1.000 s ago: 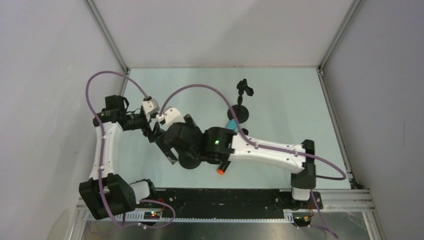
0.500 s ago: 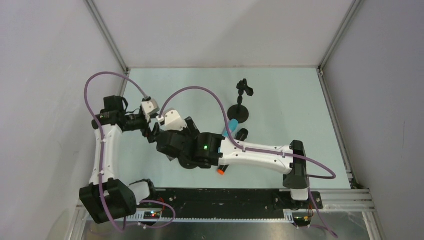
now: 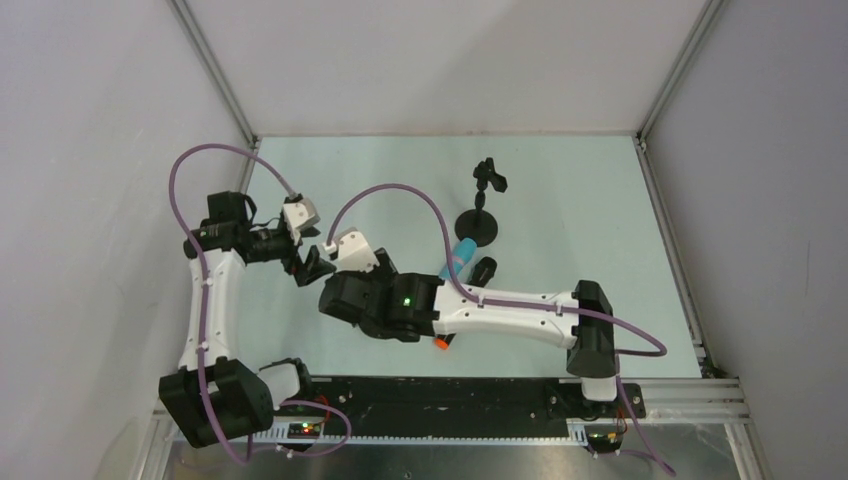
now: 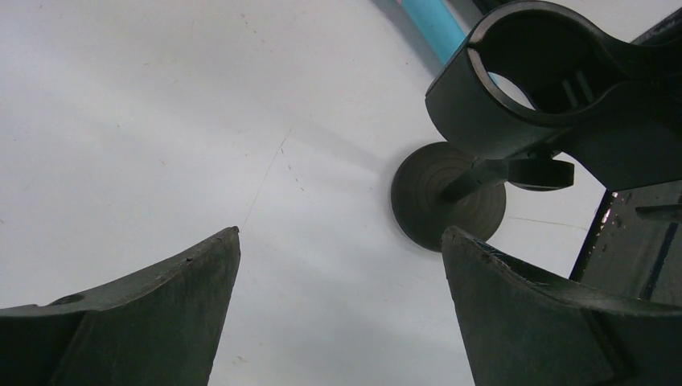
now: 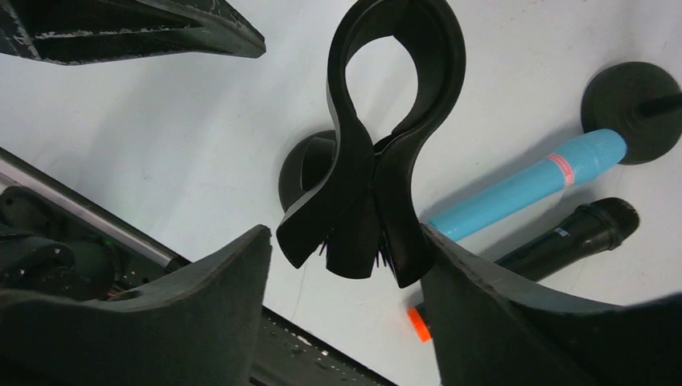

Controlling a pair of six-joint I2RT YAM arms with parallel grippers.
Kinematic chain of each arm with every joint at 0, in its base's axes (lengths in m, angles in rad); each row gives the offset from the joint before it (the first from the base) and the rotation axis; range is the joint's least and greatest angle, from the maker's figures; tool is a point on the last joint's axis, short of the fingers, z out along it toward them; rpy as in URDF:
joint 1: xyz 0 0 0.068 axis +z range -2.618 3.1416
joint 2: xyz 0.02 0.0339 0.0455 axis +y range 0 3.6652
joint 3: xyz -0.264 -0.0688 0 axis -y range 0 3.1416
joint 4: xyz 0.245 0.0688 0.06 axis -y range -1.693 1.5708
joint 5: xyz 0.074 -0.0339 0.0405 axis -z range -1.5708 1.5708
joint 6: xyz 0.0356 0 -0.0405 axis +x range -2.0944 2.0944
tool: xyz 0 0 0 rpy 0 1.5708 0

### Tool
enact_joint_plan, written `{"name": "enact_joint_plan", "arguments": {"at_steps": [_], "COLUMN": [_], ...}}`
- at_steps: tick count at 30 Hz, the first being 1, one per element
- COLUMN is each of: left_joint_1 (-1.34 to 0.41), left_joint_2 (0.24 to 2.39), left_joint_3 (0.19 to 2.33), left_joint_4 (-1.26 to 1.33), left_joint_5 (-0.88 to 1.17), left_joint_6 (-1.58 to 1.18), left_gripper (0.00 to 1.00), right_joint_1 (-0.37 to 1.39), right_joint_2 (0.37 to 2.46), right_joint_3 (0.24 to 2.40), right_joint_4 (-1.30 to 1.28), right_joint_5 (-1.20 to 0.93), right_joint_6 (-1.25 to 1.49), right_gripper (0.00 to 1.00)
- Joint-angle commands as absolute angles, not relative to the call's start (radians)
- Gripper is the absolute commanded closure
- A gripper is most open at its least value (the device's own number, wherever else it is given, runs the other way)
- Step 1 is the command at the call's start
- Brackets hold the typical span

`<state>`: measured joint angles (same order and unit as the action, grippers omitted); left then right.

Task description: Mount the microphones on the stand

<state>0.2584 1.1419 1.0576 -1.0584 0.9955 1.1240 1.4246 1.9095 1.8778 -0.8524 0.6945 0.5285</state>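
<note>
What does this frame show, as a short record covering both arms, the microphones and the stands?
left gripper: open, empty
right gripper: fingers either side of the near stand clip; contact unclear
near stand clip: ring empty
turquoise microphone: lying flat, not clipped
black microphone: lying alongside the turquoise one, not clipped
far stand: clip empty

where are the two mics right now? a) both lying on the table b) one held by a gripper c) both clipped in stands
a: the turquoise microphone and the black microphone lie side by side on the table, and the stand clip is empty.
</note>
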Motion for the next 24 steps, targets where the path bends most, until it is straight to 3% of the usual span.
{"name": "enact_joint_plan", "arguments": {"at_steps": [1,13,15,20,24], "left_joint_1": [0.269,0.266,0.268,0.267,0.27], "left_joint_2": [1.107,1.095,1.101,1.103,1.098], "left_joint_3": [1.069,1.036,1.035,1.023,1.014], "left_joint_4": [-1.061,-1.061,-1.061,-1.061,-1.06], "left_joint_5": [0.992,0.97,0.971,0.969,0.966], "left_joint_6": [1.109,1.13,1.133,1.152,1.165], "left_gripper": [0.0,0.0,0.0,0.0,0.0], "right_joint_1": [1.426,1.417,1.408,1.401,1.402], "right_joint_2": [1.836,1.723,1.697,1.692,1.696], "right_joint_3": [1.842,1.694,1.662,1.655,1.662], "right_joint_4": [-0.787,-0.653,-0.623,-0.596,-0.563], "right_joint_5": [0.711,0.691,0.673,0.65,0.626], "right_joint_6": [0.567,0.543,0.545,0.537,0.518], "right_gripper": [0.33,0.43,0.4,0.22,0.2]}}
